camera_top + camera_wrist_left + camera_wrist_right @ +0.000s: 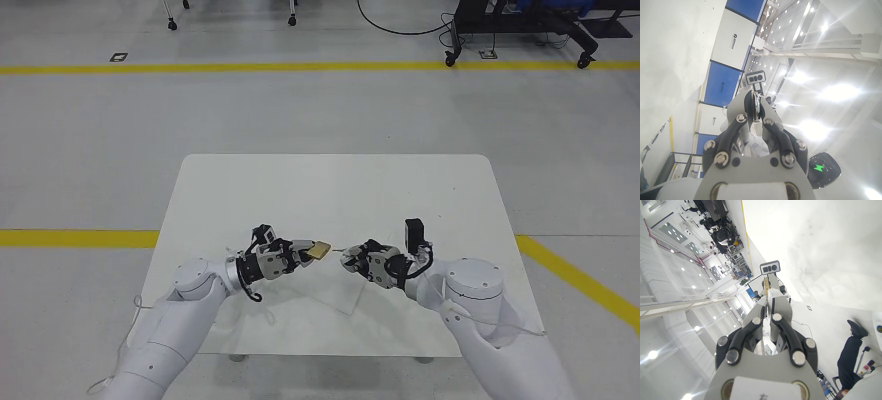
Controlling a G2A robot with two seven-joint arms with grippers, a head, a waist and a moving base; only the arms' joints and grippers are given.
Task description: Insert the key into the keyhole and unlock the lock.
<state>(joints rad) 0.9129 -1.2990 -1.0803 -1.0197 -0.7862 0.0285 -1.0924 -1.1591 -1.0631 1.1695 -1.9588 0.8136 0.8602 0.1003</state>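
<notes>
Jaws pinched shut, my right gripper [352, 258] held the key [769, 307], shaft pointing to nine o'clock at the brass padlock [319, 250] clamped just beside it in my left gripper [303, 251].

We see a small gold-yellow lock [318, 250] with a shiny silver loop on it. It is up in the air above the white counter [330, 190], pinched in the left fingers [770, 113]. From the left wrist view we look at its thin edge. The key [769, 308] is thin and silver. It is pinched in the right fingers [781, 306], up in the air too. Its tip points at the lock, and the two are very close. We cannot tell if the key is in the keyhole.
</notes>
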